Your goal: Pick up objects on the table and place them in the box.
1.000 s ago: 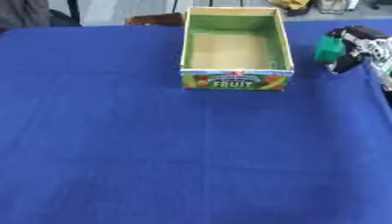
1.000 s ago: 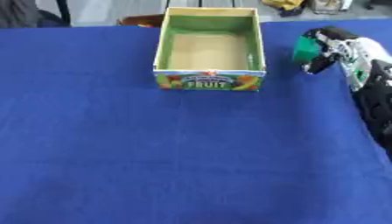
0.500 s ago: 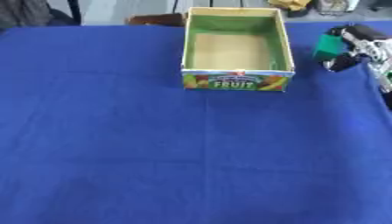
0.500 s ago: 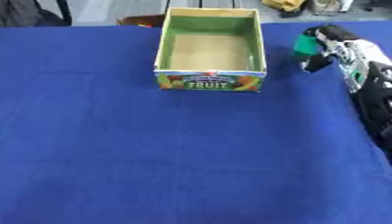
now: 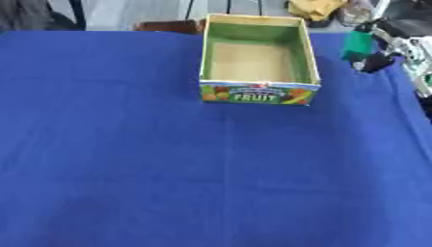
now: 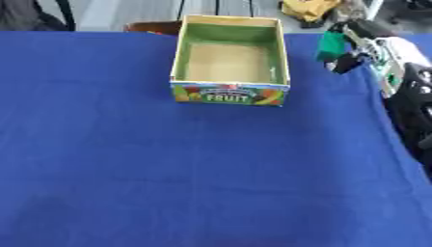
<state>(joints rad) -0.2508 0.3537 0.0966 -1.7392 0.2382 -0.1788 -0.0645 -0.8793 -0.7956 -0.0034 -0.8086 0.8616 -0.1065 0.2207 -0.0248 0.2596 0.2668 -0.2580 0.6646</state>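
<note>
An open cardboard box [image 5: 258, 91] with green inner walls and "FRUIT" printed on its front stands at the far middle of the blue table; its inside looks bare. To its right, above the table, my right hand [image 6: 363, 41] has its fingers curled round a small green object [image 6: 330, 44]. The hand and the object hang level with the box's right wall, a short way off it. My right forearm [image 6: 411, 96] runs down the right edge of the view. My left hand shows in no view.
The blue cloth [image 5: 168, 169] covers the whole table. Beyond the far edge lie a yellow bundle [image 5: 314, 7], dark shapes and a brown object [image 5: 167, 25] behind the box's left corner.
My right hand, with the green object, has risen slightly and drifted a little away from me; the box has not moved.
</note>
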